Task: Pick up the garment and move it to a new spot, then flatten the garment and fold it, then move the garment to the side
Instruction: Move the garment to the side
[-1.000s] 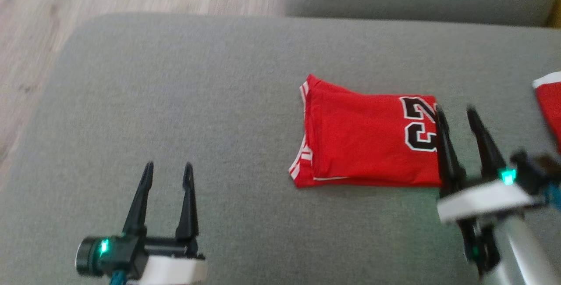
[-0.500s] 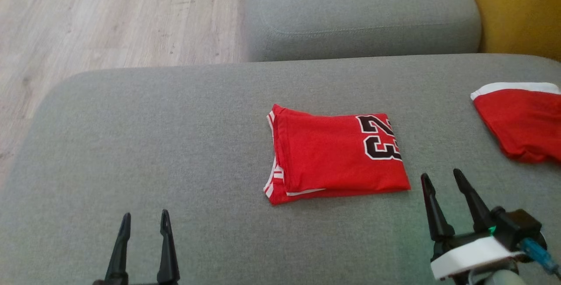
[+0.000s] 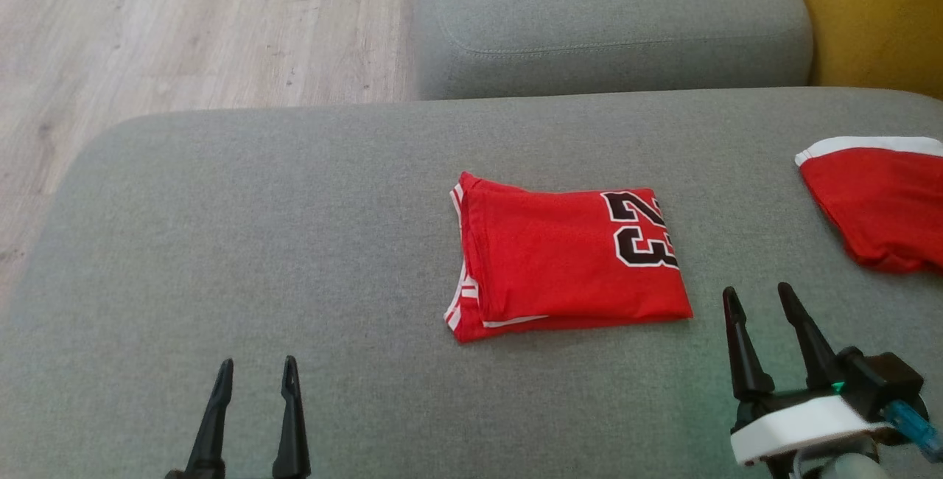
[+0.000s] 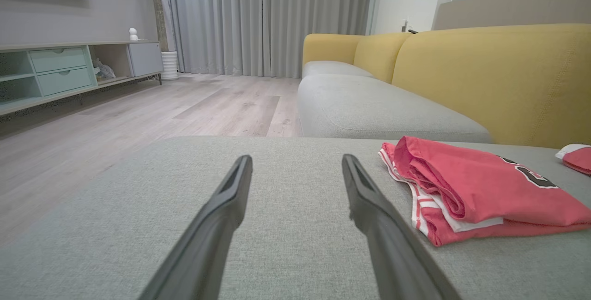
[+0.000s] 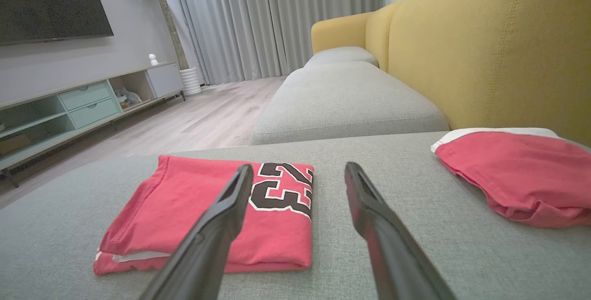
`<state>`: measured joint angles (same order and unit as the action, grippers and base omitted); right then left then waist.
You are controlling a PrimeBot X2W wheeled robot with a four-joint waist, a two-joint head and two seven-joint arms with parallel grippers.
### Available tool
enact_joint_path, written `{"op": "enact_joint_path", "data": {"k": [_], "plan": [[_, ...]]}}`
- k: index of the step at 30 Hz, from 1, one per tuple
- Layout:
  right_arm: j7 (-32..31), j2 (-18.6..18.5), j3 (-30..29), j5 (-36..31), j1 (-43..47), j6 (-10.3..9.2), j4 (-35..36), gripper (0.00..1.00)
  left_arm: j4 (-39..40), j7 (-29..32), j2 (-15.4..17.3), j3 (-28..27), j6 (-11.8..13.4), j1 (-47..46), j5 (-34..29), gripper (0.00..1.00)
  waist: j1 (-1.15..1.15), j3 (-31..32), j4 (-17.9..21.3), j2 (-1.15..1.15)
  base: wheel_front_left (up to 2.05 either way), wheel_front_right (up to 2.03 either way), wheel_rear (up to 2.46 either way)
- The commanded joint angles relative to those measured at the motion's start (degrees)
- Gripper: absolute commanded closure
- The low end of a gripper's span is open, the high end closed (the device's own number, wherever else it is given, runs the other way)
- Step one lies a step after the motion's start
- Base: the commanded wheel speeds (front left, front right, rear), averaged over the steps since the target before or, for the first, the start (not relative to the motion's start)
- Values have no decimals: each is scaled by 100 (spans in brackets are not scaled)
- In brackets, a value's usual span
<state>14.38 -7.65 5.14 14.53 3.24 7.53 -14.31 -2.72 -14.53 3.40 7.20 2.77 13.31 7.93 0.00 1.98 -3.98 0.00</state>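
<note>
Soft, even, diffuse light fills every view. Shadows are faint: only a thin dark line under the folded garment (image 3: 567, 258) on the grey cushion (image 3: 258, 243). The head view is crisp with saturated red; a green lamp behind the right gripper (image 3: 757, 291) tints the cushion beside it. The wrist views look paler and pinkish, bow straight lines toward the edges, show grain in the dark television (image 5: 51, 4), and blur the near fingers (image 4: 217, 226).

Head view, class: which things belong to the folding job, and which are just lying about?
Job: folded red jersey numbered 23, left end effector, right end effector.
Lying about: red cloth with white trim, yellow fabric sofa back, pale wooden floor.
</note>
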Motion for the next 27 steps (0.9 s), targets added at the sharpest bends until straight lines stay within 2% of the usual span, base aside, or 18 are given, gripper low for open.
{"op": "enact_joint_path", "data": {"k": [1, 6, 13, 19, 26, 27], "plan": [[62, -25, 103, -63, -68, -4, 188, 0, 155, -47, -44, -215, -33, -199, -57, 0, 0, -15, 21, 0, 0, 0, 0], [62, -30, 145, -125, -132, -4, 68, 0, 130, -47, -47, -223, -44, -226, -66, 0, 0, -103, 73, 0, 0, 0, 0], [62, 34, 146, -146, -735, -4, -670, 0, 144, -47, -50, -100, -63, -462, -180, 0, 0, -476, 15, 0, 0, 0, 0], [-24, 121, -43, -246, -1888, -4, -1682, 0, 189, -47, -51, 138, -74, -897, -235, 0, 0, -1024, -164, 0, 0, 0, 0], [-674, 219, 34, -182, -2957, -4, -3097, 0, 125, -47, -51, 377, -72, -1221, -200, 0, 0, -1399, -378, 0, 0, 0, 0], [-716, 238, 78, -153, -3034, -4, -3255, 13, 117, -47, -52, 386, -65, -1252, -195, 0, 0, -1424, -392, 0, 0, 0, 0]]}}
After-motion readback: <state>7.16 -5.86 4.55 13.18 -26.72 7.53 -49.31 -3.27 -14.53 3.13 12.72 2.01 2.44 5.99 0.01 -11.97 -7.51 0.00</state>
